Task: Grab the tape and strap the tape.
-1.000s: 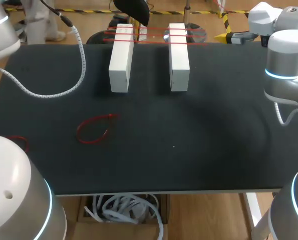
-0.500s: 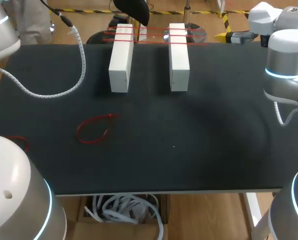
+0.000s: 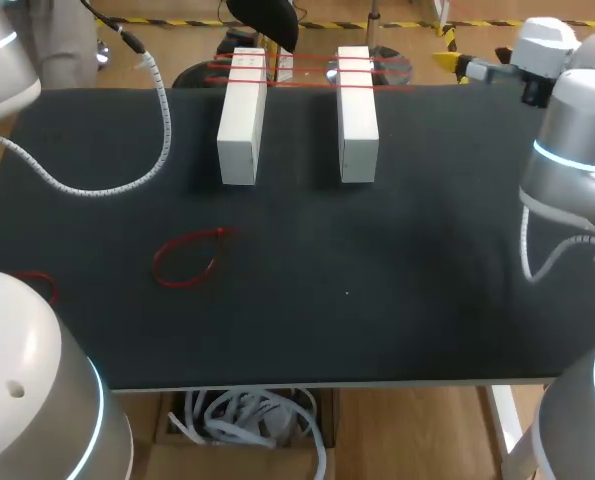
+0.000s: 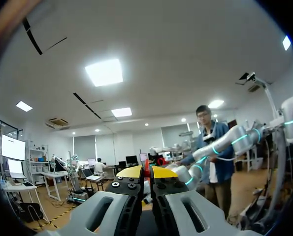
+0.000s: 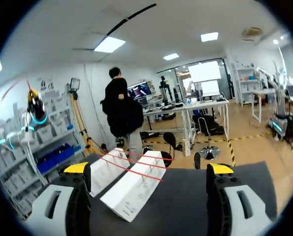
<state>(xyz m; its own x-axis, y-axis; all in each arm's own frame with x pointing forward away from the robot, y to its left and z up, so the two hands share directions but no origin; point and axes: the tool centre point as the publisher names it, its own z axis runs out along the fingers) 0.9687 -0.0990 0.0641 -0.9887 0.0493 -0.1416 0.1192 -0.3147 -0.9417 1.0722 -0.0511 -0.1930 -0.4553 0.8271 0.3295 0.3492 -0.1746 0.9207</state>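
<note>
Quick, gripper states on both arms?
Left gripper: shut; a red sliver shows in the pinch, cannot tell what it is.
Right gripper: open, holding nothing.

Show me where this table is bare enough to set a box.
Widest bare patch: the table between the right white block and the right arm. Also free: the near middle, right of the red loop. Crowded: far left by the coiled cable; red bands span the gap to the left white block.
</note>
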